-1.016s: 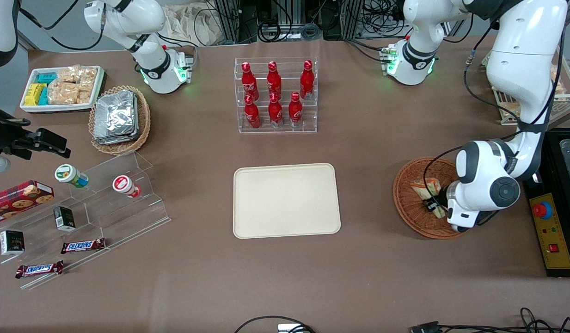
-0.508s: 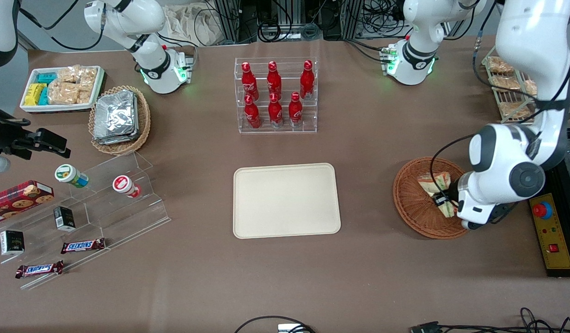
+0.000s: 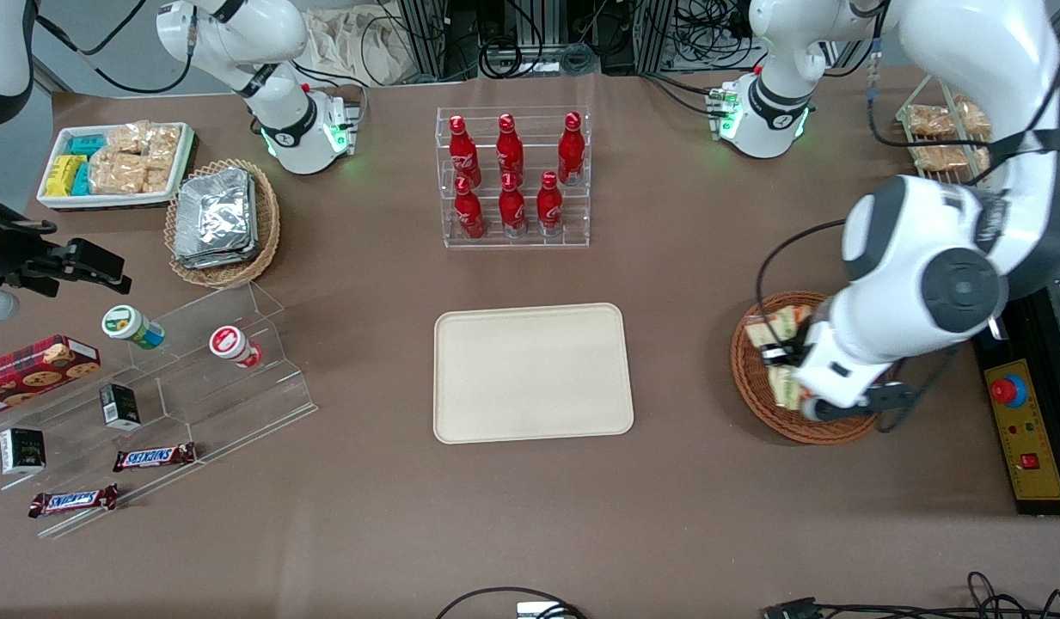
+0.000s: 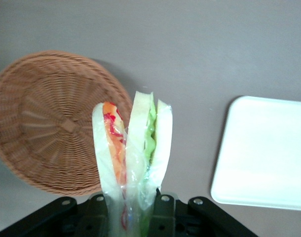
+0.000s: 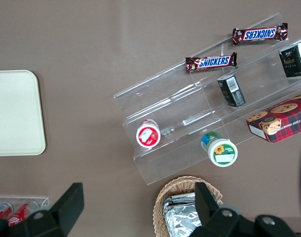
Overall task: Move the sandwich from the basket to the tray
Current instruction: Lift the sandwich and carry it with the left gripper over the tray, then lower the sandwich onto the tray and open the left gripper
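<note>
Pincer (image 4: 138,207) of the left arm is clamped on the sandwich (image 4: 133,153), its two dark fingers (image 4: 162,212) pressing the wrapped wedge at its base so the bread slices and the orange-red and green filling stand edge-up. In the front view the pincer (image 3: 786,370) hangs over the reddish-brown wicker basket (image 3: 751,391) at the right of the frame, the sandwich (image 3: 779,331) lifted above the basket's rim on the side nearest the tray. The wrist view shows the basket (image 4: 47,123) with its woven floor bare. The cream tray (image 3: 531,372) lies flat at the centre of the frame with nothing on it, well apart from the basket, and a strip of bare brown desk (image 3: 680,344) runs between the tray's rounded edge and the basket's rim. Farther from the camera than the tray stands a clear rack of red bottles (image 3: 512,176).
</note>
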